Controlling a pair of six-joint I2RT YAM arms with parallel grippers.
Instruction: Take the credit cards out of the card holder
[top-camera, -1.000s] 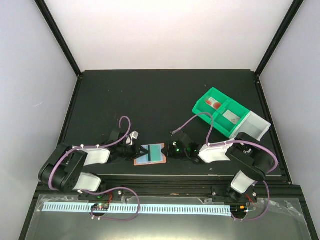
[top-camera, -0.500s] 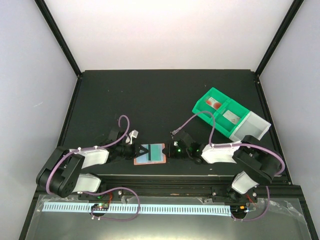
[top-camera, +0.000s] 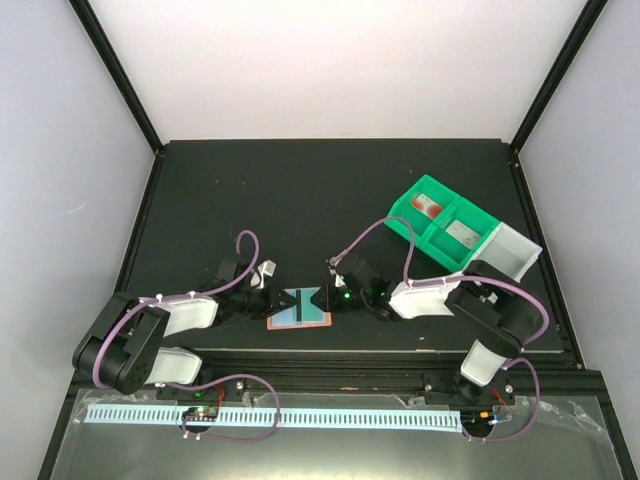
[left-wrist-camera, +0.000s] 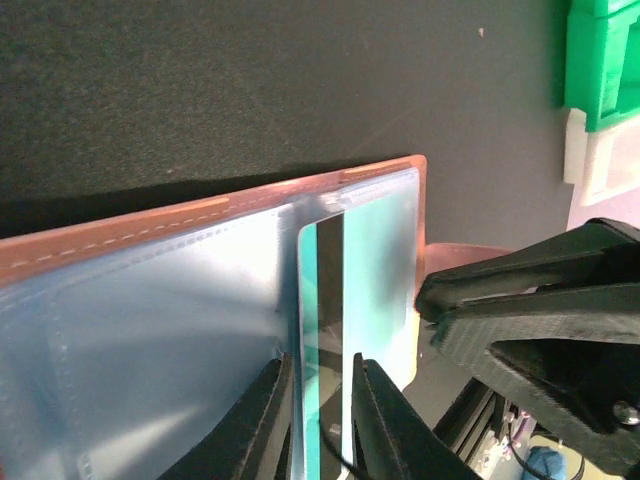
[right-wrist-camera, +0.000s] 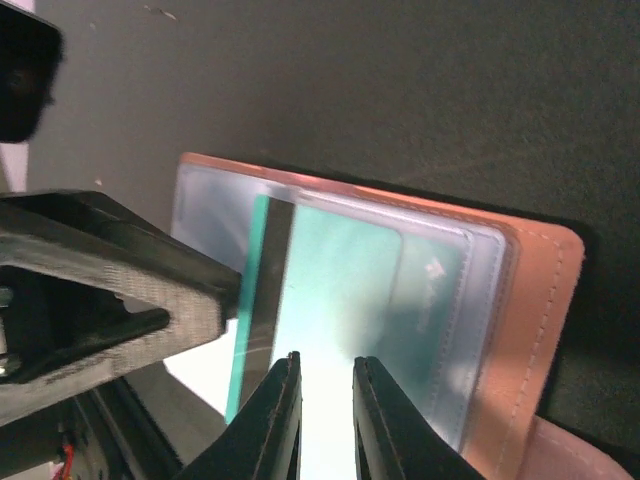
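**Card partly out of its pocket, both grippers at the holder**

At lower centre of the top view the two arms meet, tip to tip, over the open holder (right-wrist-camera: 530, 300).

The left gripper (left-wrist-camera: 318, 375) is set at the holder's left side. Its jaws are parted by only a slim gap, and in the left wrist view the dark-striped edge of a teal card (right-wrist-camera: 340, 280) is seen in that gap. Whether the card is pinched or merely lies beneath the fingers cannot be told.

The holder is laid flat on the table (top-camera: 300, 200), its clear sleeves (left-wrist-camera: 150, 330) facing up. The striped card appears to be drawn part-way from the right-hand pocket toward the fold. A second card is seen deeper in the same pocket.

The right gripper (right-wrist-camera: 326, 362) is set over the card from the right. Its jaws are likewise almost closed, and glare hides what, if anything, is held between them, so its grip cannot be told either.

The bin (top-camera: 398, 214) is seen well apart, at upper right of the top view.

The step in hand is judged to be the withdrawal of the first card. For the next move, the holder should be pinned flat by one gripper while the card is slid clear along its pocket by the other, without the sleeve being dragged along.
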